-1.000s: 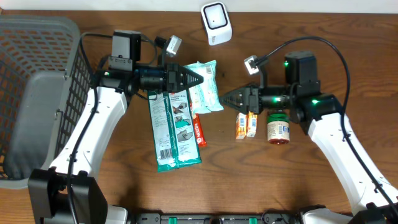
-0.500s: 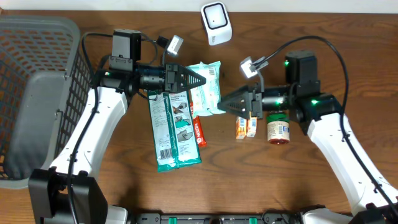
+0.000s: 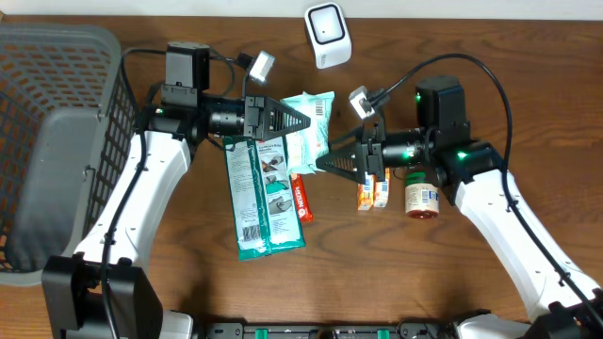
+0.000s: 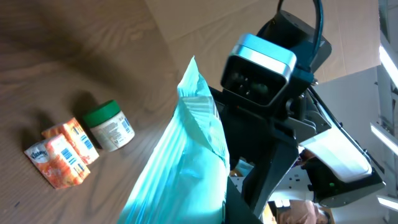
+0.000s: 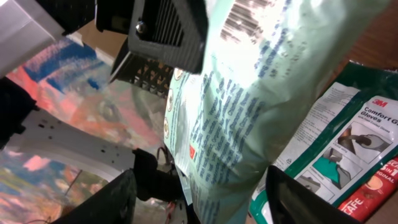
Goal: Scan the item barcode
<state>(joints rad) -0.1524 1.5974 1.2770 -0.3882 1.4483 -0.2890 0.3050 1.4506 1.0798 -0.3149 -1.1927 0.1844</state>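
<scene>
A pale green packet [image 3: 313, 132] with printed text hangs above the table, and my left gripper [image 3: 300, 120] is shut on its left edge. In the left wrist view the packet [image 4: 180, 168] fills the lower middle beside my left gripper [image 4: 214, 211]. My right gripper [image 3: 325, 162] is open, its tips at the packet's lower right edge. In the right wrist view the packet [image 5: 236, 124] hangs between the spread fingers [image 5: 106, 199] of my right gripper [image 5: 217, 205], with a barcode [image 5: 245, 18] near the packet's top. A white scanner [image 3: 327, 35] stands at the back.
Under the packet lie a green 3M gloves pack [image 3: 264, 193] and a red tube [image 3: 300, 196]. Two orange packets [image 3: 374, 191] and a green-lidded jar [image 3: 421, 198] sit under my right arm. A grey wire basket [image 3: 47, 122] fills the left side.
My right gripper has moved left to the packet and its jaws stand wider than half a second ago. The left gripper and packet have barely moved.
</scene>
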